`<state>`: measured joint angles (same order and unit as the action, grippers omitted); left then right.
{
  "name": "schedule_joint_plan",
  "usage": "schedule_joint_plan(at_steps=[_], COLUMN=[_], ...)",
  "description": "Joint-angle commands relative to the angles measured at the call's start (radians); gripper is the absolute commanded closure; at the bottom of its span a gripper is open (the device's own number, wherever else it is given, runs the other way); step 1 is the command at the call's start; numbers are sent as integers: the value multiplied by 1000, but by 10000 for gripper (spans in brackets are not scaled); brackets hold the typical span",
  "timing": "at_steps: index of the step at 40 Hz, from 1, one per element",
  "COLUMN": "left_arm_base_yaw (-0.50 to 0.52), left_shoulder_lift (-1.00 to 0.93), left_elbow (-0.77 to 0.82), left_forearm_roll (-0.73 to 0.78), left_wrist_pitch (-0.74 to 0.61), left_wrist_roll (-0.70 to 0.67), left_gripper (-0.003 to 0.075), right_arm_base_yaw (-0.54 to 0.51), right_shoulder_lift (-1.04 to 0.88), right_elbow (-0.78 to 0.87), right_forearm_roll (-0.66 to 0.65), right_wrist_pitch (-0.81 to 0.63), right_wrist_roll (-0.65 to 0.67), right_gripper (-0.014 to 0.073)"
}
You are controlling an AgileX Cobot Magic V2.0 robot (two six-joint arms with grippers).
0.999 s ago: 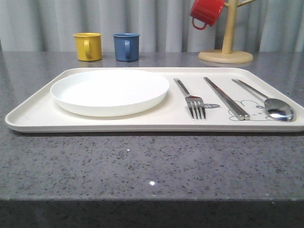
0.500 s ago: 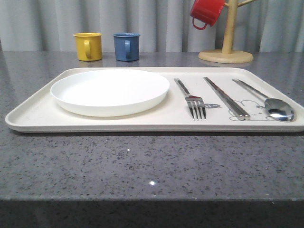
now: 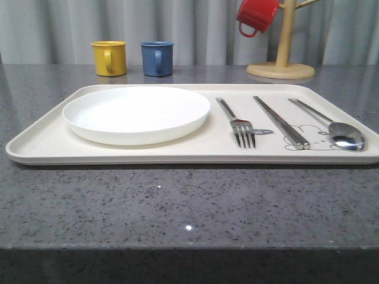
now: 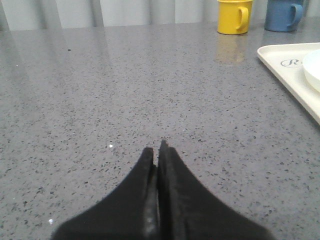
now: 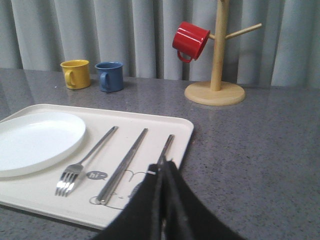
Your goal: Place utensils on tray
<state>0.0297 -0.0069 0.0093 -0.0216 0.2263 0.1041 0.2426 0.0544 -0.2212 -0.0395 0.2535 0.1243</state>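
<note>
Cream tray [image 3: 41,142] carries the plate [image 3: 136,113] toward its left edge, with fork [image 3: 237,122], chopsticks [image 3: 281,121] and spoon [image 3: 331,127] toward the right edge. Left gripper [image 4: 157,150] and right gripper [image 5: 163,167] are both closed and empty.

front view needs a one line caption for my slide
Cream tray on the grey counter, holding a white plate, fork, chopsticks and spoon, laid out side by side.
</note>
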Motion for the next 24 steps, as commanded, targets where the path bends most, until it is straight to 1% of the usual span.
schedule_joint_plan(at_steps=[1, 4, 8, 12, 14, 24], left_arm_base_yaw=[-1, -1, -1, -1, -1, -1], left_shoulder_lift=[-24, -24, -24, -22, -22, -22], left_elbow=[-3, -3, -3, -3, -3, -3], left_forearm_roll=[-10, -10, -10, -10, -10, -10], left_wrist_pitch=[-84, -84, -84, -84, -84, -84], left_wrist_roll=[-7, -7, -7, -7, -7, -7], left_gripper=[738, 738, 738, 738, 738, 738], right_arm_base_yaw=[-71, -138, -237, -306, -320, -323], right_shoulder_lift=[-31, -70, -77, -77, -83, -82], right_elbow=[66, 133, 203, 252, 248, 248], right_forearm_roll=[-16, 11, 48, 81, 86, 86], right_wrist_pitch=[-169, -202, -189, -189, -155, -154], right_wrist_roll=[-8, -8, -8, -8, -8, -8], right_gripper=[664, 664, 664, 664, 664, 664])
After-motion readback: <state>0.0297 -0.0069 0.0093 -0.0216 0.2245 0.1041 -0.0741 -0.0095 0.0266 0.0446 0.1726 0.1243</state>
